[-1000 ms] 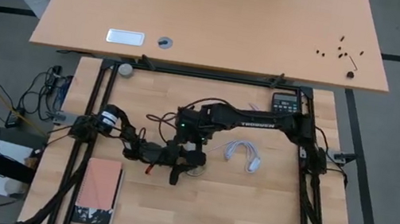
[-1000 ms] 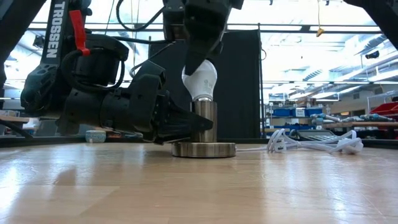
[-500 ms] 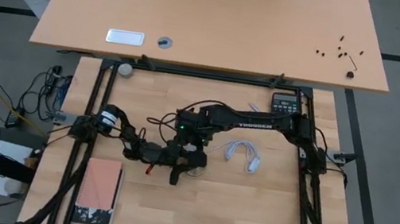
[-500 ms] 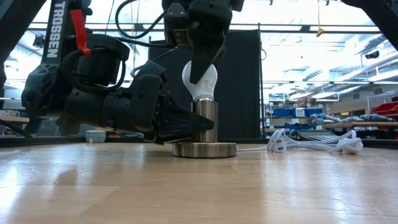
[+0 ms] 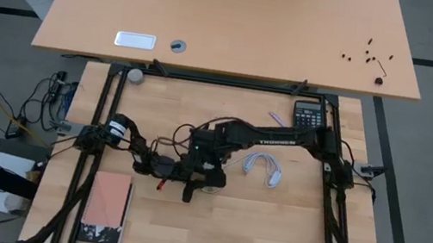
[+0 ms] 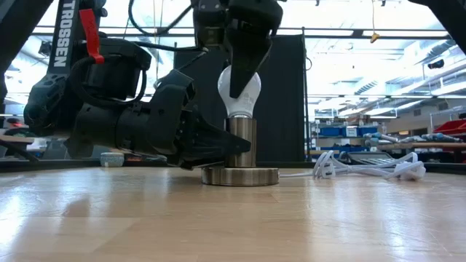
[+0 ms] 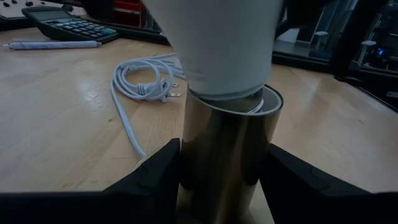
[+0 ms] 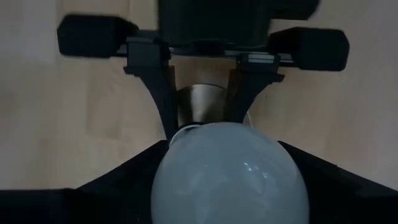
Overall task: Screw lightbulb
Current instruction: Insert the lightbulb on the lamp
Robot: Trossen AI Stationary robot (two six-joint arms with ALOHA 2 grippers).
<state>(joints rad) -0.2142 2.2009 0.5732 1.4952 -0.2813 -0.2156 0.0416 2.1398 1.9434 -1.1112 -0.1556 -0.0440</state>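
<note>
**A:** Looking at the low view, where does the job stand?

**B:** The lightbulb (image 6: pixel 240 91) sits upright with its base in the metal socket (image 6: pixel 239 144), whose round foot rests on the table (image 6: pixel 233 218). I judge this to be the screwing-in step itself, mid-turn rather than the placing.

**A:** And the two arms?

**B:** The left gripper (image 6: pixel 222 149) lies low along the table, its jaws pinching the socket's upright tube from both sides; the left wrist view shows a dark finger pressed against each flank of the tube (image 7: pixel 224 155). The right gripper (image 6: pixel 244 69) comes straight down from above, jaws set against the bulb's globe on either side. In the right wrist view the white globe (image 8: pixel 229 174) fills the space between that arm's fingers, so I read it as a grip on the bulb.

**A:** What does the next move call for?

**B:** Probably a wrist rotation about the bulb's upright axis, keeping it in line with the tube so the thread doesn't cross, while the left jaws hold the socket from spinning. How deep the thread sits, I can't tell; the tube hides it.
</note>
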